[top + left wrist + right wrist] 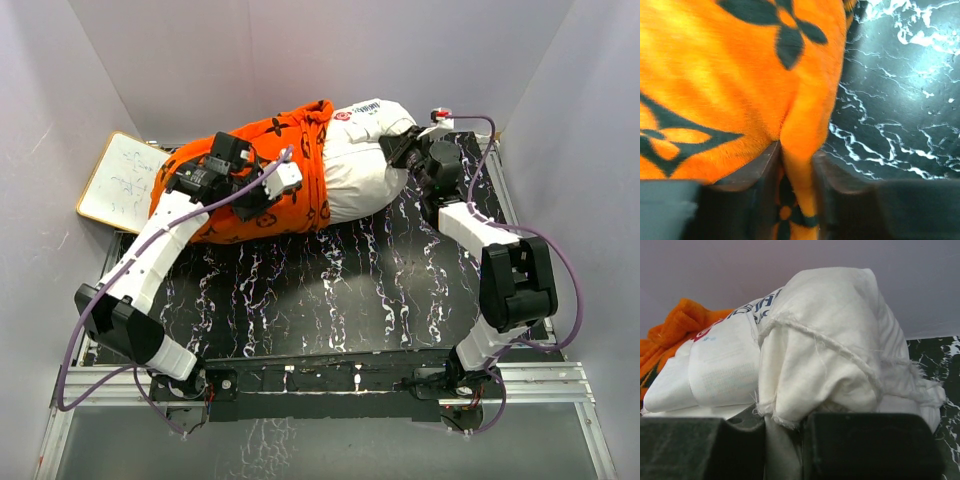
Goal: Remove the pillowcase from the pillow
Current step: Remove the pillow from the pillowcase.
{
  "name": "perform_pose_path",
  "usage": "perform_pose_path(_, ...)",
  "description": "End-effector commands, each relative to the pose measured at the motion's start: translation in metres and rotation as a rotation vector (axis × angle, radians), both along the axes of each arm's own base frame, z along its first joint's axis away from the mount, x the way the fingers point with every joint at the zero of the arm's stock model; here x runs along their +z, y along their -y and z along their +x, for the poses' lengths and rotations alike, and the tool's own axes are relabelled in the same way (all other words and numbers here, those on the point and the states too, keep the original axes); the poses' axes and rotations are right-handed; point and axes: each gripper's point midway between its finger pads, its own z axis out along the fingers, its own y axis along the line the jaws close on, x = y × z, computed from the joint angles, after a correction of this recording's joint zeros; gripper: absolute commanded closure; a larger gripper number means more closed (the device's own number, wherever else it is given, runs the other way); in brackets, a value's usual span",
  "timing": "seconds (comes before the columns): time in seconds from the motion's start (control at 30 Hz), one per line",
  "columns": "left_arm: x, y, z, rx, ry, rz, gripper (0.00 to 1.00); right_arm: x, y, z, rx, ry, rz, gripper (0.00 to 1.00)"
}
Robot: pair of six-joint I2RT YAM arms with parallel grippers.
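Pillow: the left half of the plump plain white pillow (365, 170) is hidden inside the bright orange plush pillowcase (300, 150).
Logo: the red-and-blue print (345, 115) is too small to read.
Board: the flat white tan-framed board (118, 180) lies at the far-left corner of the black marbled worktop (300, 290), its right edge hidden behind the pillowcase.
Left gripper (796, 165): the dark fingers (755, 180) are blurred and cut off at the bottom edge.

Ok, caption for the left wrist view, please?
Left tool opening around a fold of the orange pillowcase, black marbled table alongside.

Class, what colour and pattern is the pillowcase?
The pillowcase is bright orange with black flower and diamond motifs; the left wrist view shows it best.
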Motion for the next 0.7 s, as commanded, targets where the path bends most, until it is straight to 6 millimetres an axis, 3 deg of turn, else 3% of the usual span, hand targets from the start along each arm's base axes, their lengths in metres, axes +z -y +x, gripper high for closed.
perform_pose_path(0.0, 0.083, 0.009, 0.026, 0.068, 0.194, -0.121, 0.53, -0.005, 0.022, -0.011, -0.134, -0.009, -0.106, 0.92)
perform_pose_path(0.03, 0.089, 0.006, 0.031, 0.088, 0.192, -0.119, 0.44, 0.004, 0.034, -0.014, -0.190, 0.007, -0.106, 0.92)
perform_pose_path(0.13, 0.113, -0.015, 0.039, 0.151, 0.192, -0.151, 0.29, 0.025, 0.073, -0.014, -0.338, 0.006, -0.087, 0.92)
perform_pose_path(0.3, 0.134, -0.073, 0.042, 0.228, 0.179, -0.135, 0.23, 0.065, 0.122, -0.018, -0.459, 0.066, -0.045, 0.92)
perform_pose_path(0.4, 0.116, -0.096, 0.024, 0.228, 0.067, -0.109, 0.22, 0.077, 0.137, -0.017, -0.476, 0.061, -0.029, 0.92)
perform_pose_path(0.5, 0.095, -0.091, -0.009, 0.189, -0.107, -0.130, 0.22, 0.090, 0.149, -0.018, -0.543, 0.042, -0.054, 0.92)
perform_pose_path(0.67, 0.098, -0.066, -0.037, 0.108, -0.160, -0.261, 0.21, 0.120, 0.170, -0.020, -0.654, 0.028, -0.171, 0.92)
